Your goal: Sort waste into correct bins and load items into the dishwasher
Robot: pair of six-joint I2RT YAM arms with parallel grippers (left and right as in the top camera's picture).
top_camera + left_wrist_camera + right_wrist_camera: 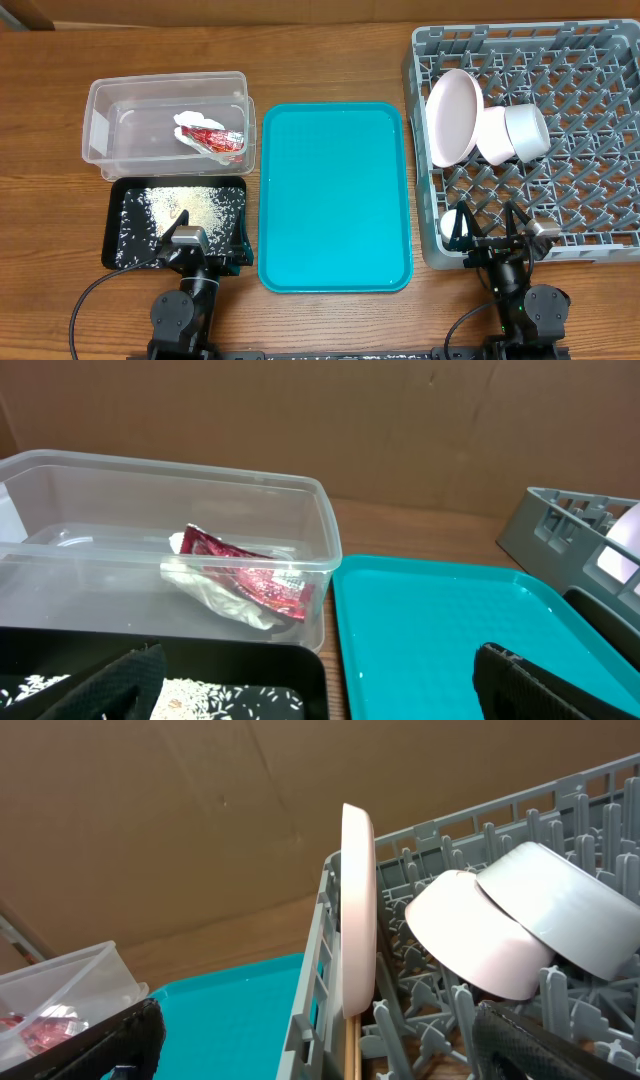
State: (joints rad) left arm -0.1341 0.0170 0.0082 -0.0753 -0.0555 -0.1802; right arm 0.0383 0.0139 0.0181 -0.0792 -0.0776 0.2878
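Observation:
The red-and-white wrapper with tissue (210,137) lies in the clear tub (100,110); it also shows in the left wrist view (250,580). Loose rice (180,208) lies in the black tray (112,230). The white plate (452,115) stands on edge in the grey rack (415,60), with two bowls (495,135) (527,130) beside it. A small cup (452,226) sits at the rack's front left corner. Chopsticks (350,1045) lie under the plate (358,910). My left gripper (320,695) is open and empty at the black tray's near edge. My right gripper (335,1050) is open and empty at the rack's front.
A teal serving tray (335,195) lies between the bins and the rack, with nothing on it. A brown cardboard wall (400,420) stands behind the table. The wooden table (330,50) shows at the back.

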